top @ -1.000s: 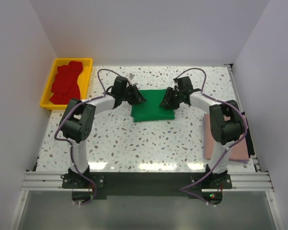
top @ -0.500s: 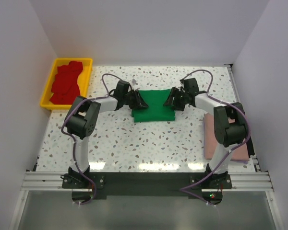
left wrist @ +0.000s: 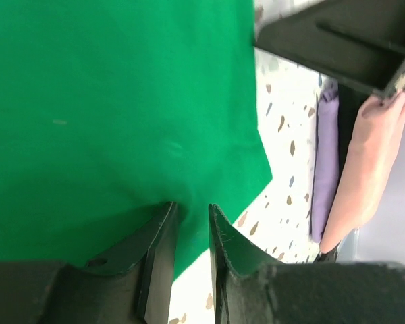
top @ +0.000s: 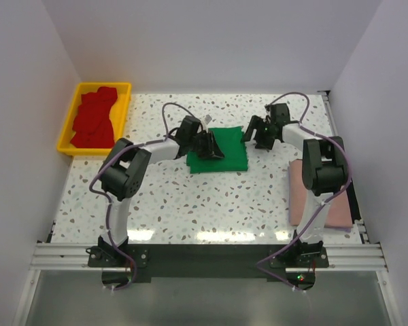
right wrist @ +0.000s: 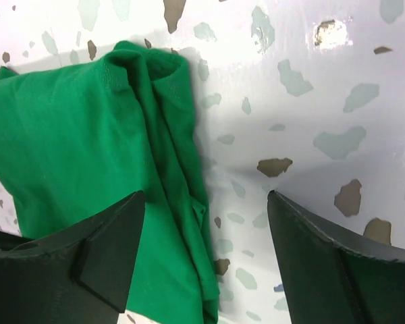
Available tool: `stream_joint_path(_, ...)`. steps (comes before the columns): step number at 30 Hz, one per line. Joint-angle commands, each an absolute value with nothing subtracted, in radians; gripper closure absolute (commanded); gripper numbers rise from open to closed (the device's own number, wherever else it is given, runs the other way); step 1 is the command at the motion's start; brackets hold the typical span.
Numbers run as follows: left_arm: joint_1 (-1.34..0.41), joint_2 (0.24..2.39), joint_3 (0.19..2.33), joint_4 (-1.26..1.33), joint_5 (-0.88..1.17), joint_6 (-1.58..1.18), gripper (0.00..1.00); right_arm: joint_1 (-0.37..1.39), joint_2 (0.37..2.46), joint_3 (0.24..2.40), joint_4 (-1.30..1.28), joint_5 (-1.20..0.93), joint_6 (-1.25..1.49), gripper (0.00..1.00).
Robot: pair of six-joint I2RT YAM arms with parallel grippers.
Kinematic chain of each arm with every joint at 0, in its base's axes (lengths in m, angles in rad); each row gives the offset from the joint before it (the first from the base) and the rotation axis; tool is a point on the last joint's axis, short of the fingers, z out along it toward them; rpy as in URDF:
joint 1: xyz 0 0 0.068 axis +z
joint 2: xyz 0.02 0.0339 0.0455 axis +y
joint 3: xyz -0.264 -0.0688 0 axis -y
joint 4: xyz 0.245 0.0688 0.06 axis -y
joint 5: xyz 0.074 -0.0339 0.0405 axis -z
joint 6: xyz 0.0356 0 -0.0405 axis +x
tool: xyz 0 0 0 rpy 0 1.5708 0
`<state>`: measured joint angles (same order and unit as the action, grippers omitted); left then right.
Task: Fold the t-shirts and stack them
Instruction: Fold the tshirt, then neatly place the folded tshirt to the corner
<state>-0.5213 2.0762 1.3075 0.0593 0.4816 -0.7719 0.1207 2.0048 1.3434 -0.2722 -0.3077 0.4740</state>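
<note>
A folded bright green t-shirt (top: 226, 153) lies at the table's middle back. My left gripper (top: 211, 147) is low over its left part. In the left wrist view that gripper (left wrist: 192, 206) is open by a narrow gap, with green cloth (left wrist: 121, 101) puckered just past its tips. My right gripper (top: 251, 136) sits at the shirt's right edge. It (right wrist: 206, 199) is open wide, one finger over the bunched green hem (right wrist: 169, 135) and the other over bare table. A dusty pink t-shirt (top: 330, 207) lies at the right edge. Red t-shirts (top: 93, 119) fill the tray.
The yellow tray (top: 66, 128) stands at the back left corner of the speckled table (top: 211, 197). White walls close in the back and both sides. In the left wrist view, the pink shirt (left wrist: 366, 169) hangs beyond the green one, under the right arm's black link (left wrist: 344, 40).
My left gripper slid right onto the green shirt and its jaws parted a little. My right gripper drew back right to the shirt's edge and opened wide.
</note>
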Motion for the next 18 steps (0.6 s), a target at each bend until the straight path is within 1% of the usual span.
stream_joint_path(1,-0.567,2.095,1.359,0.028,0.46,-0.747,0.71,0.135,2.034,1.367,-0.243,-0.318,0.454,0.22)
stream_joint_path(5,-0.589,2.109,1.367,0.018,0.448,-0.746,0.71,0.169,2.042,1.361,-0.218,-0.308,0.469,0.2)
stream_joint_path(12,-0.591,2.106,1.374,0.003,0.439,-0.738,0.72,0.253,2.085,1.39,-0.268,-0.233,0.472,0.2)
stream_joint_path(15,-0.591,2.103,1.374,0.002,0.437,-0.736,0.72,0.27,2.112,1.404,-0.299,-0.193,0.497,0.21)
stream_joint_path(18,-0.591,2.105,1.374,0.002,0.44,-0.736,0.72,0.276,2.137,1.416,-0.316,-0.161,0.518,0.27)
